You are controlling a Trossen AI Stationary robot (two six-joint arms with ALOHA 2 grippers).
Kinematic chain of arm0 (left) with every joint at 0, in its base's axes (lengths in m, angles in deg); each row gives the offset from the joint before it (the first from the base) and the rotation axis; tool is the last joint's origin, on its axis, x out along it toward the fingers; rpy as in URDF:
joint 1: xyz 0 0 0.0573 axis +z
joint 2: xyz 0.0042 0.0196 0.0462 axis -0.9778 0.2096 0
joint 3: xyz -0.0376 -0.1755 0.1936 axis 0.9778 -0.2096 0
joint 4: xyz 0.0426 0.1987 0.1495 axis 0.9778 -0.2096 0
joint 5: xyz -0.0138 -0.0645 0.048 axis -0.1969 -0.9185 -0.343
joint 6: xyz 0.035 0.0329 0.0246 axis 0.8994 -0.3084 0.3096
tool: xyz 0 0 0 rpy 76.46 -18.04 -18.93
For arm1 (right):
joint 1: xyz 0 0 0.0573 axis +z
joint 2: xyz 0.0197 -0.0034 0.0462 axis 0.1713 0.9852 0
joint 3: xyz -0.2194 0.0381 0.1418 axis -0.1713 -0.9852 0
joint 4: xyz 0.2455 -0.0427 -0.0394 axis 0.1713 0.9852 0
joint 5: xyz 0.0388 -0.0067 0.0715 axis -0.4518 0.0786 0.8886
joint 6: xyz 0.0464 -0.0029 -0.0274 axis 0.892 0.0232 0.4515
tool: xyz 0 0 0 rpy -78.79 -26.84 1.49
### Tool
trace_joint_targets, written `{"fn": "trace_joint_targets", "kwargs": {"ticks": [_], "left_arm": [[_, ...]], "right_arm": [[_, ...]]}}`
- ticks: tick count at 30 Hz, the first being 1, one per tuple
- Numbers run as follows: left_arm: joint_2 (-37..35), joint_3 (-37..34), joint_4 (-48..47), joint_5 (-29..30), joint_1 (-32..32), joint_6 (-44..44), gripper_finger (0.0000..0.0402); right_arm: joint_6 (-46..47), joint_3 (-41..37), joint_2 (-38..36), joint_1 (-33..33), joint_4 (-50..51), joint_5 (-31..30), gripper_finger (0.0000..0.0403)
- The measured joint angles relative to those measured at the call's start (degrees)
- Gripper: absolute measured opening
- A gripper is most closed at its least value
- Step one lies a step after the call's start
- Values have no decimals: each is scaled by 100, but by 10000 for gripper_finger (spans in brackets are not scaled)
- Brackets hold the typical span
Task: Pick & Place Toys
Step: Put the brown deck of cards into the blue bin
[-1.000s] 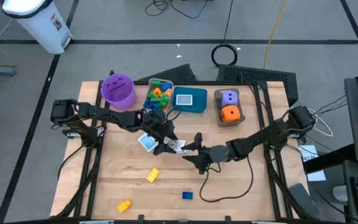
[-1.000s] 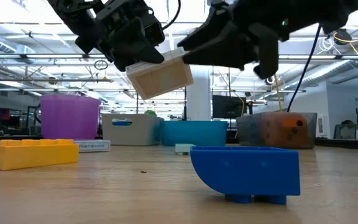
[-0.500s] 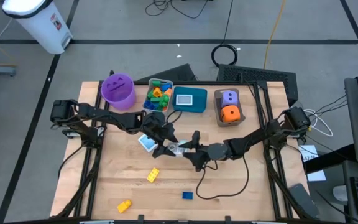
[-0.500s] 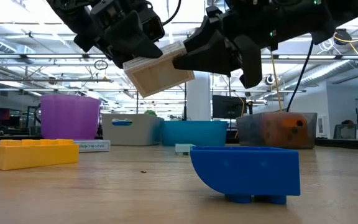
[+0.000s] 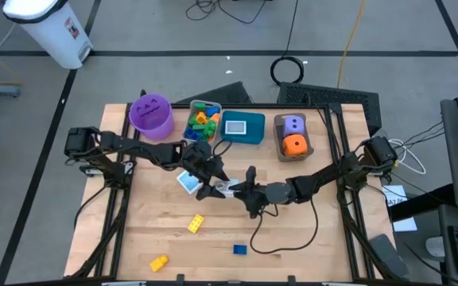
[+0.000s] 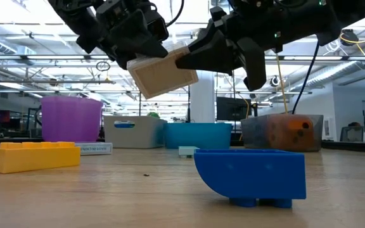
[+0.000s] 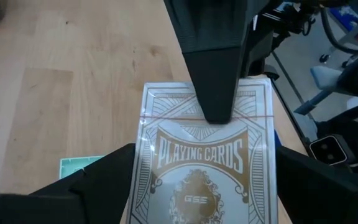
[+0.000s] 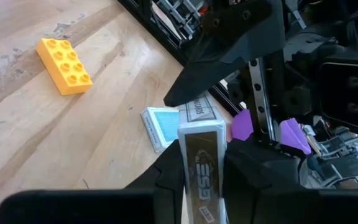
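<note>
Mid-frame above the bench [image 5: 308,238], left gripper [image 5: 210,184] and right gripper [image 5: 243,189] both have jaws pinching the card box [image 6: 163,73], held aloft; blue-white card [image 5: 188,182] lies beneath

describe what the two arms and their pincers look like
Both arms are dark, slim and jointed. The left pincer and right pincer have flat black fingers that taper to blunt tips. A thin black cable loops on the table under the right arm. No markings show.
</note>
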Motion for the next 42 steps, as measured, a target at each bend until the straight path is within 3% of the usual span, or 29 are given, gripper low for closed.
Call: {"fn": "trace_joint_targets", "kwargs": {"ticks": [7, 13, 17, 21, 29, 32, 37, 42], "left_arm": [[-136, 2, 264, -29, 253, 156, 356], [-736, 2, 287, 34, 390, 271, 355], [-1311, 4, 189, 91, 499, 640, 355], [-1940, 7, 16, 677, 644, 932, 356], [-2838, 6, -213, 1851, 918, 1594, 356], [-2909, 0, -431, 2174, 979, 1215, 356], [-2902, 0, -638, 2062, 988, 942, 356], [-2674, -365, 41, 1243, 779, 1009, 356]], "right_arm": [[136, 0, 0, -9, 18, -48, 76], [151, 0, 0, 6, 136, -14, 66], [128, 0, -2, 4, 134, -578, 74], [87, 0, -189, -7, 304, -1014, 70], [288, -2, -905, -451, 984, -1031, 74], [318, -2, -1162, -831, 1207, -661, 71], [861, 2, -1425, -1805, 1413, 148, 68], [1836, 0, -1432, -2948, 1572, 1225, 72]]}}
